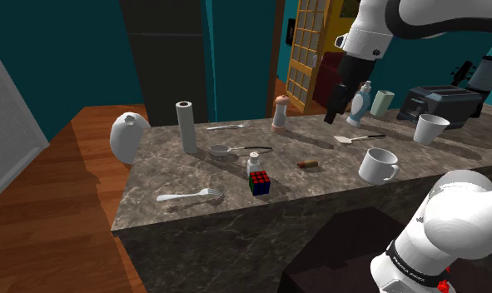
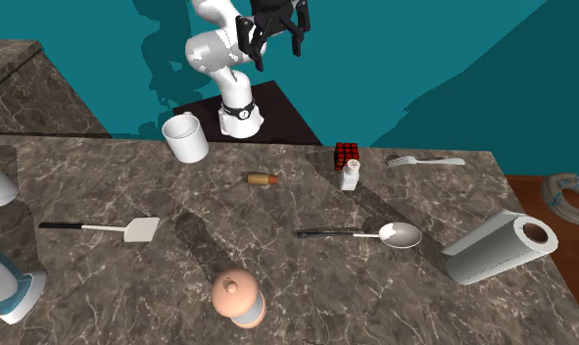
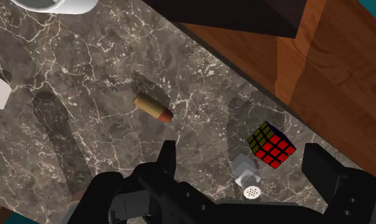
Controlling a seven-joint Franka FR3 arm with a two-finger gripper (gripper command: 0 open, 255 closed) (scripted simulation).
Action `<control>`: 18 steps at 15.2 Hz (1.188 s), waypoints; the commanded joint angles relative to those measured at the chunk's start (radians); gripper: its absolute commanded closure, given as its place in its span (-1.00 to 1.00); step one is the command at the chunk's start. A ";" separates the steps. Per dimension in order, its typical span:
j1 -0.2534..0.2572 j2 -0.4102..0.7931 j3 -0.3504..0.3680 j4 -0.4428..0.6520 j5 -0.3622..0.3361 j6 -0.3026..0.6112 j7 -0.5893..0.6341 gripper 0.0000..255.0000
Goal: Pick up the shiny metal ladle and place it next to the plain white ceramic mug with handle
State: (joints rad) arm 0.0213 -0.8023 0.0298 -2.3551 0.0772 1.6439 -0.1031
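The shiny ladle lies flat mid-counter, bowl toward the paper roll and dark handle pointing toward the spatula; in the second exterior view the ladle lies beside the roll. The white mug with handle stands near the counter's edge by the stand, and its rim shows in the wrist view. My black gripper hangs open and empty high above the counter, over the brown cork, shaker and cube, well apart from ladle and mug.
Near the ladle are a paper towel roll, salt shaker, Rubik's cube and brown cork. A spatula, handleless white cup, pepper mill, toaster and two forks also sit on the marble counter.
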 commanded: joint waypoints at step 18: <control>0.094 0.589 -0.090 0.151 -0.087 0.436 -0.493 -1.00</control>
State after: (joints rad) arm 0.1099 -0.2503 -0.0589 -2.2257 -0.0077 2.0623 -0.5673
